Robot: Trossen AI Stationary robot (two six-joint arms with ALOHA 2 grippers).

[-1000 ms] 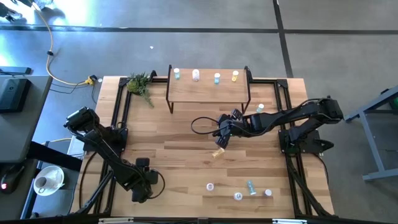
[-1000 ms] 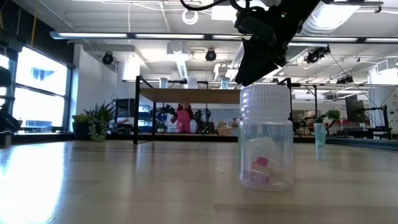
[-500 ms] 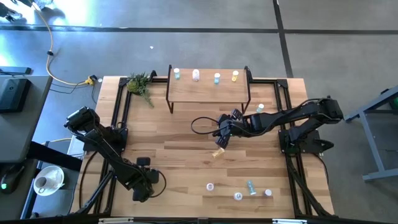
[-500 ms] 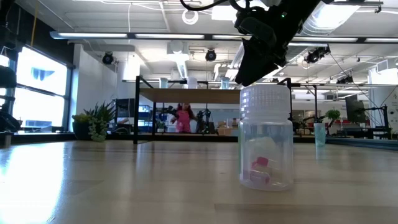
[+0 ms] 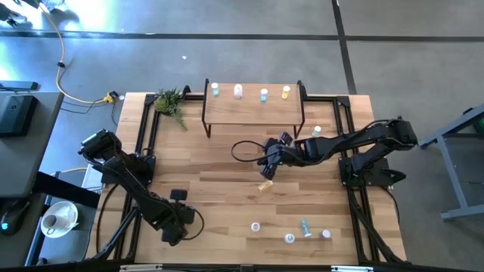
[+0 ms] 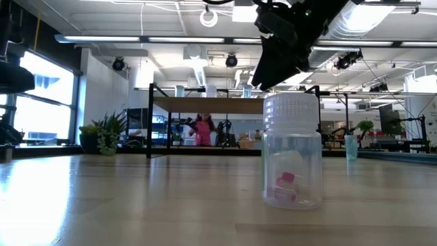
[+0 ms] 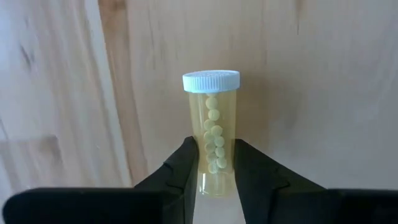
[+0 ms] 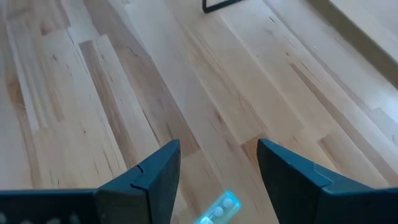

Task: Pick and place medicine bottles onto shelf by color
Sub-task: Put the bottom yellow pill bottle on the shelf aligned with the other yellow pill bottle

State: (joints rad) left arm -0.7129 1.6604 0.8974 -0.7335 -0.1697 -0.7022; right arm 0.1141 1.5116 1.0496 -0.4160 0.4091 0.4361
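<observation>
Yellow translucent plastic shows between the left gripper's [image 7: 214, 144] jaws: they are clamped on the lower end of a yellow pill bottle [image 7: 211, 102], a smooth cylinder with a ribbed white cap and a stack of pale round tablets inside. It sits low over the front-left part of the slatted wooden bench [image 5: 219, 196]. The grip is near the base rather than mid-body, so I judge the slick bottle could pivot or squirt out on the lift, and the capped end could swing. It could also tip when set down on the shelf. The right gripper [image 8: 217, 147] hangs with its jaws apart over mid-bench, above a small bottle lying on its side [image 8: 221, 207]. A round body like that may roll away if one finger meets it first. Beyond, the light-wood shelf [image 5: 253, 110] on thin black legs carries four upright bottles along its back edge: teal [image 5: 215, 90], pinkish [image 5: 238, 91], light blue [image 5: 263, 94] and yellow [image 5: 286, 92]. They stand close enough that a careless placement could knock a neighbour. More bottles [image 5: 289, 238] wait near the front edge.
</observation>
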